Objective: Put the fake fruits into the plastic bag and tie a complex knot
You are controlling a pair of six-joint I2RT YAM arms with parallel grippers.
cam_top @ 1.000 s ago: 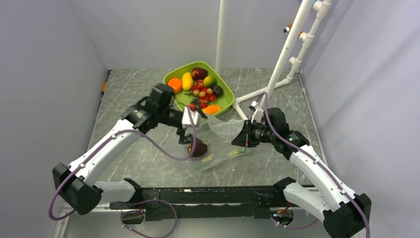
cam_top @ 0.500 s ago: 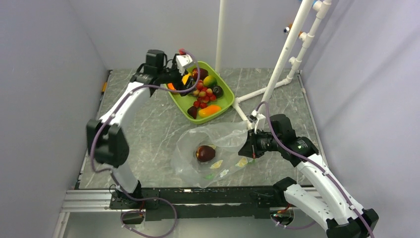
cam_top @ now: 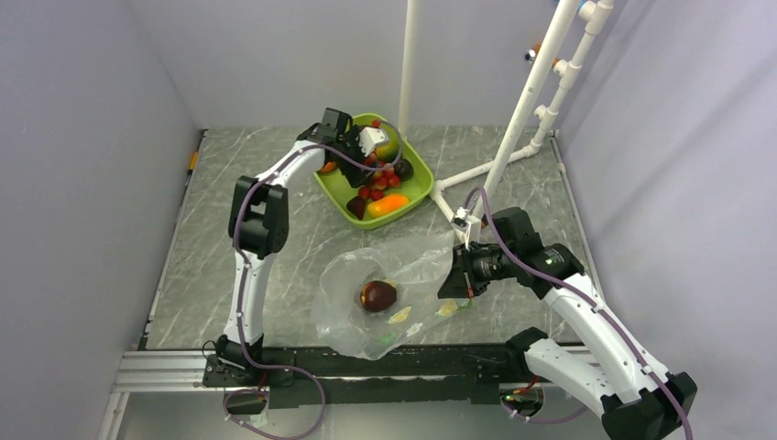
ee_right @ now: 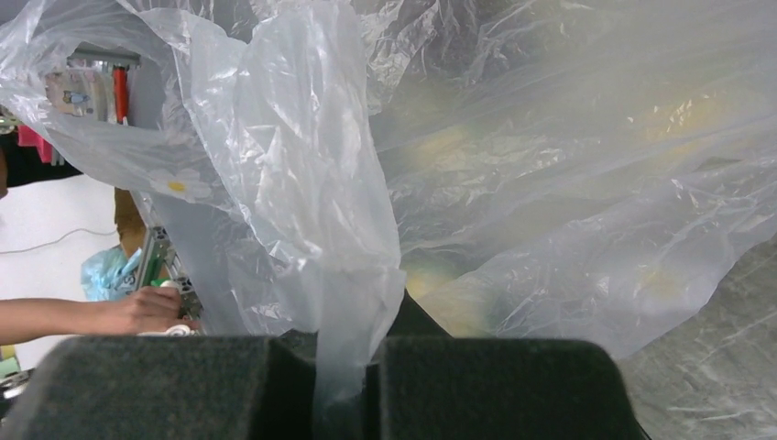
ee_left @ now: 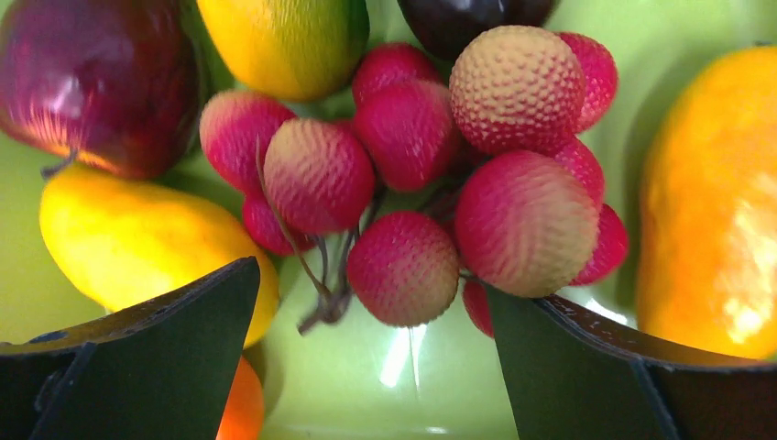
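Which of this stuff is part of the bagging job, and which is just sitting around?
Job:
bag, pinched in the shut right tool
maroon fruit, inside the bag
berries and orange fruit, in the tray under the open left tool

Lying about:
tray, only holds the fruit
pipe frame

We find the tray (cam_top: pixel 420 191) at the far middle of the worktop (cam_top: pixel 229 229), with most of the fake fruits (cam_top: pixel 380 174) in it, the left pincer (ee_left: pixel 376 293) just above them and a pipe frame (cam_top: pixel 527 105) standing to its right. In front of the tray, nearer the arm bases, lies the plastic bag (cam_top: pixel 344 316) with one fruit (cam_top: pixel 377 295) inside it. The right pincer (cam_top: pixel 455 278) sits at the bag's right edge, a fold of the bag between its jaws.
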